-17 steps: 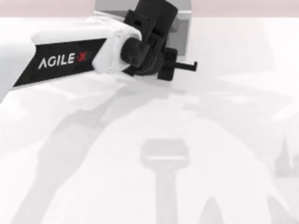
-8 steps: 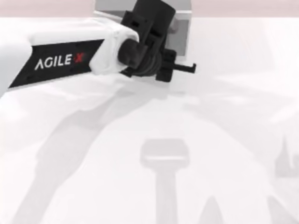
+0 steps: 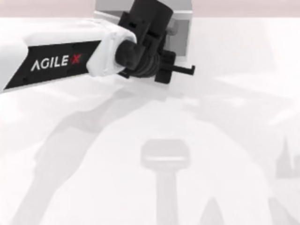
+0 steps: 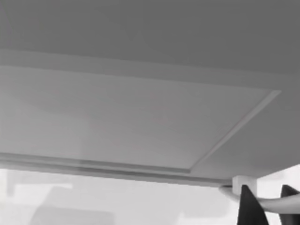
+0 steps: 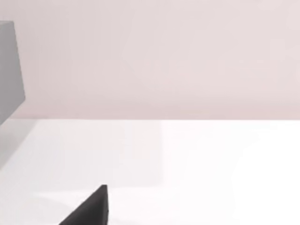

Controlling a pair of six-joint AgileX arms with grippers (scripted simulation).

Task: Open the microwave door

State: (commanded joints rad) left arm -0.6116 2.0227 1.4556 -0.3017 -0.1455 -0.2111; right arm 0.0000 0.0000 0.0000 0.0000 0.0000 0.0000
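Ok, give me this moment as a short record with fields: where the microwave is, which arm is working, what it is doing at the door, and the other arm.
microwave: far edge of the table, middle, mostly hidden under the left arm
microwave door: fills the left wrist view, seen close
door handle: pale bar at the door's edge
left gripper: at the handle, dark fingers either side of it
right gripper: only a dark tip in its wrist view, away from the microwave
table: white
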